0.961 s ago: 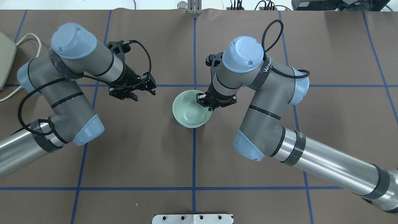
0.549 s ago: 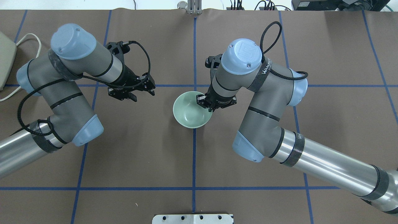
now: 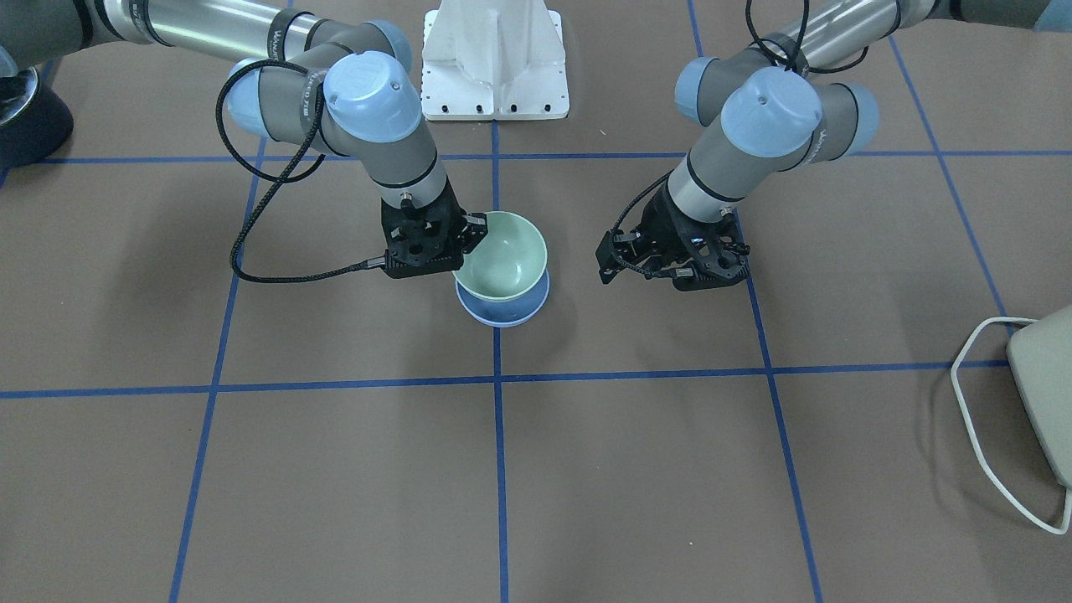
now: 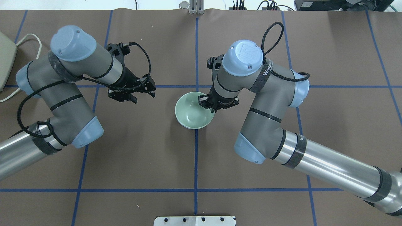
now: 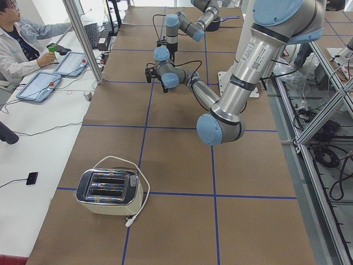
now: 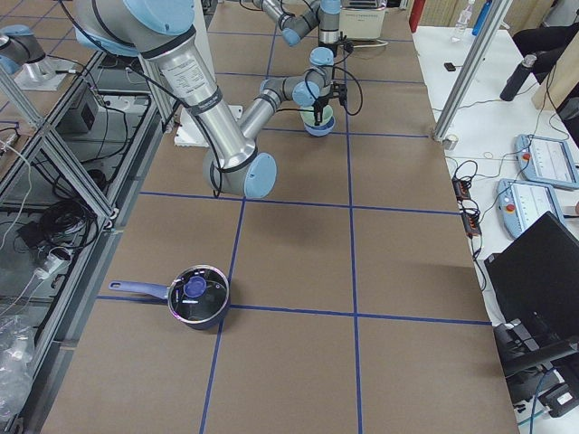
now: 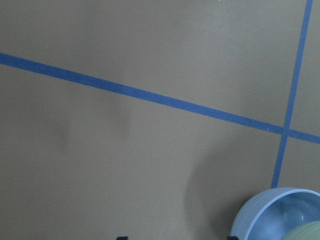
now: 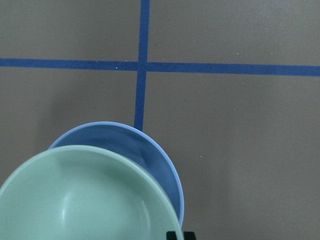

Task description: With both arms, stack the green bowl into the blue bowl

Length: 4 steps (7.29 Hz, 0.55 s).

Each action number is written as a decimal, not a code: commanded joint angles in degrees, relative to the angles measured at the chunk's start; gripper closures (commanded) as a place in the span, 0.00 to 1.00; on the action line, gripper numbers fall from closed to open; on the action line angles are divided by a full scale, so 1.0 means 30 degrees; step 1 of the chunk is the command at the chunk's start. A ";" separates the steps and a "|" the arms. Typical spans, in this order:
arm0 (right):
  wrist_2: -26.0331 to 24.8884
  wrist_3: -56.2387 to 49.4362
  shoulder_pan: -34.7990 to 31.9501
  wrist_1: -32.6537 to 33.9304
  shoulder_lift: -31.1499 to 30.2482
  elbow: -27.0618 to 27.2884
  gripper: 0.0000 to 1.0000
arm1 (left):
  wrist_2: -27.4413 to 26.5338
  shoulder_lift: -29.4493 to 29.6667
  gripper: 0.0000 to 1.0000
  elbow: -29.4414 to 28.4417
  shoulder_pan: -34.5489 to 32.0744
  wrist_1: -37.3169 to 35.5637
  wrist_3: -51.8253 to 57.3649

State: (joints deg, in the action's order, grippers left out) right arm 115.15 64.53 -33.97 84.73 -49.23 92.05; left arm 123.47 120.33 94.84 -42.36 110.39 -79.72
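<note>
My right gripper (image 4: 207, 105) is shut on the rim of the green bowl (image 4: 191, 113). It holds the green bowl upright directly over the blue bowl (image 3: 502, 311); I cannot tell whether they touch. In the right wrist view the green bowl (image 8: 85, 200) covers most of the blue bowl (image 8: 135, 145). In the overhead view the blue bowl is hidden under the green one. My left gripper (image 4: 138, 94) is open and empty, hovering apart to the left of the bowls. Its wrist view shows the blue bowl (image 7: 272, 215) at the lower right corner.
A toaster (image 5: 107, 190) with a white cord stands at the table's left end. A dark pot with a lid (image 6: 197, 297) sits at the right end. The white pedestal (image 3: 494, 59) stands in front of the bowls. A person sits beside the table (image 5: 19, 41).
The right gripper has shifted slightly with the green bowl, so the blue rim no longer shows under it from above. The left gripper has drawn back a little to the left.
</note>
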 commanded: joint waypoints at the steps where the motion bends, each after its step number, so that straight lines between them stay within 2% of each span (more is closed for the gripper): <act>1: -0.0004 -0.0006 0.0015 0.0000 0.0031 -0.0008 0.79 | -0.0023 -0.0002 0.26 -0.0002 0.0000 0.0001 0.0000; 2: -0.0149 -0.0238 0.0015 -0.0232 -0.0027 -0.0037 0.40 | -0.0052 -0.0002 0.25 -0.0002 0.0000 0.0030 0.0000; 3: -0.0353 -0.1023 0.0015 -0.0380 -0.0114 -0.0067 0.25 | -0.0023 -0.0002 0.25 0.0027 0.0000 0.0031 0.0000; 4: -0.0355 -0.1089 0.0015 -0.0410 -0.0144 -0.0067 0.15 | -0.0052 -0.0002 0.26 -0.0001 0.0000 0.0031 0.0000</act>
State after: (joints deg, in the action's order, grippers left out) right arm 114.34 62.25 -33.93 83.79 -49.49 91.89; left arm 123.36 120.32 94.86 -42.36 110.47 -79.72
